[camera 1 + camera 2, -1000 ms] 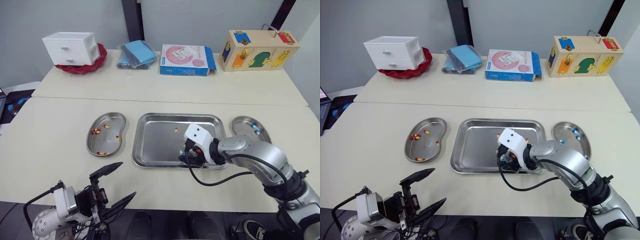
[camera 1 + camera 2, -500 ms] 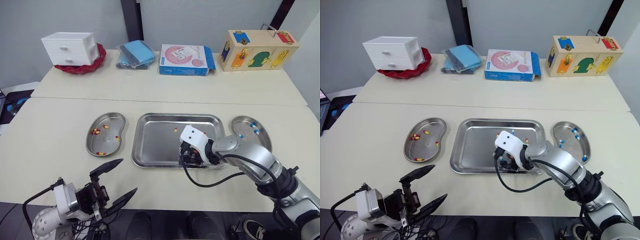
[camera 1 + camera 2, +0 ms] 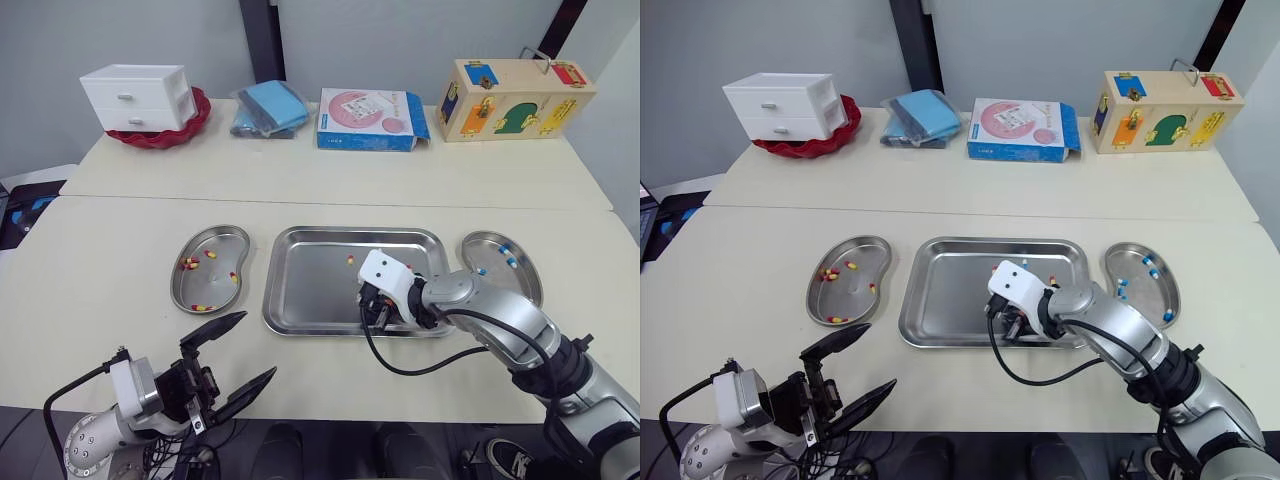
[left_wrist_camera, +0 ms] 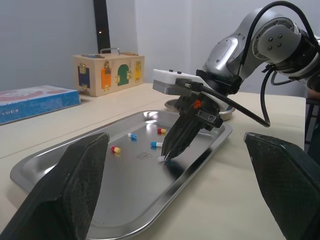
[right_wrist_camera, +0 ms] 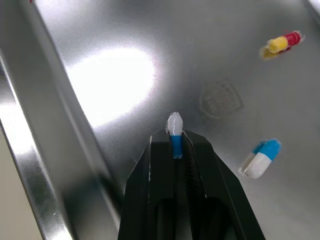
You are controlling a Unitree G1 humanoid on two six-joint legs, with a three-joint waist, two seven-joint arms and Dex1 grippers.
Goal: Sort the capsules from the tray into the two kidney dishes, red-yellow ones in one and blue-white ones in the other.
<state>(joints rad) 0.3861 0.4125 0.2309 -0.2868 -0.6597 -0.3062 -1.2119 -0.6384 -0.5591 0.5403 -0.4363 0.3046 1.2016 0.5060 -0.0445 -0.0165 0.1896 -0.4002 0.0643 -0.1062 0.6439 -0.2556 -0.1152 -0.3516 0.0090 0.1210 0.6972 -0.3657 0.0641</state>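
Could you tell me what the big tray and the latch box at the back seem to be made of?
The rectangular silver tray looks like polished stainless steel: it mirrors the light. The pale box with coloured latched doors looks like bare light wood, possibly plywood: matte, no shine.

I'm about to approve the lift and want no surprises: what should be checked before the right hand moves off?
1. Grip: right hand shut on the blue-white capsule, white end poking out: ok.
2. Capsule clear of the tray floor: cannot tell.
3. Target: the right kidney dish holds blue-white ones: ok.
4. The loose capsule nearby lies apart from the fingers: ok.
5. Left hand open, well away from the tray: ok.
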